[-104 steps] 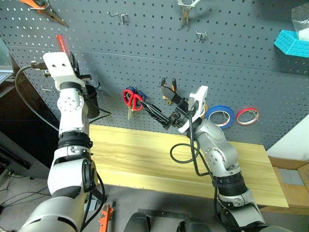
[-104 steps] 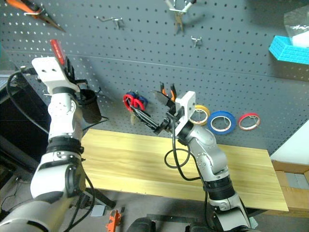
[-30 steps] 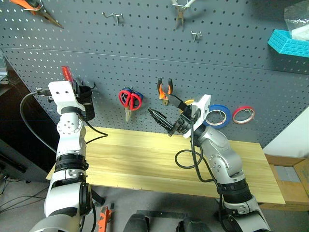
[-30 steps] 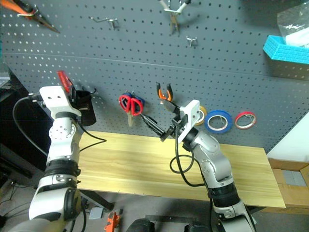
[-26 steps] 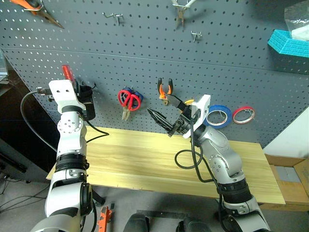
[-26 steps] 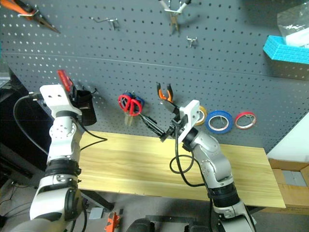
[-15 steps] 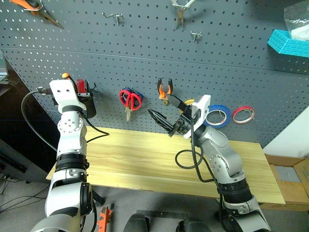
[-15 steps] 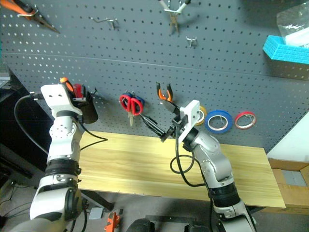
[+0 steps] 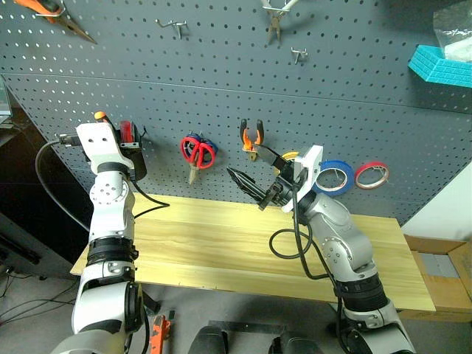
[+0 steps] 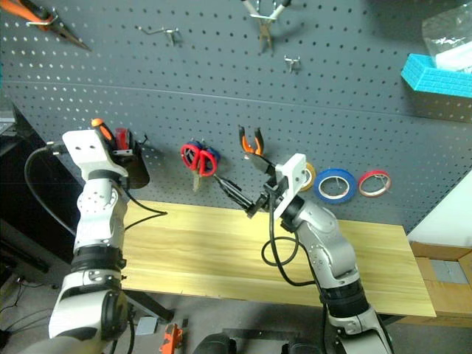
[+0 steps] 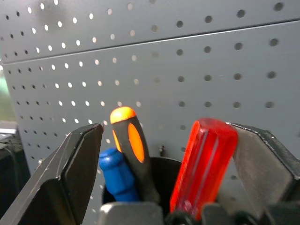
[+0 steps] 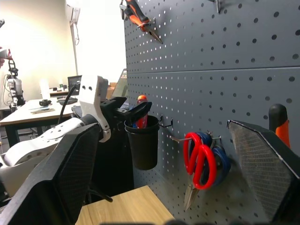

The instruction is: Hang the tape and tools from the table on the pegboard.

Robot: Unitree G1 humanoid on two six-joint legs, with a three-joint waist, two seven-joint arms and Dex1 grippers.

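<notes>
The screwdriver (image 11: pixel 202 161), with its translucent red handle, stands in a black cup (image 9: pixel 136 164) hung on the dark grey pegboard (image 9: pixel 221 81). My left gripper (image 9: pixel 124 141) is open, its fingers (image 11: pixel 77 161) spread to either side of the cup's mouth. The red-handled scissors (image 9: pixel 197 151), the orange-and-black pliers (image 9: pixel 253 136) and the blue tape (image 9: pixel 334 175) hang on hooks. My right gripper (image 9: pixel 251 171) hovers open and empty above the table (image 9: pixel 214 236), just in front of the board below the pliers.
An orange-topped tool (image 11: pixel 130 145) and a blue-handled one (image 11: pixel 116 171) share the cup. A yellow roll (image 9: pixel 290 156) and a red roll (image 9: pixel 372 175) flank the blue tape. Orange long-nosed pliers (image 9: pixel 60 13), metal pliers (image 9: pixel 278 16), empty hooks (image 9: pixel 175 26) and a teal box (image 9: pixel 442 66) are higher up.
My left gripper has opened and let go of the red-handled screwdriver, which dropped down into the black cup. The right arm has shifted a little, its gripper now slightly lower.
</notes>
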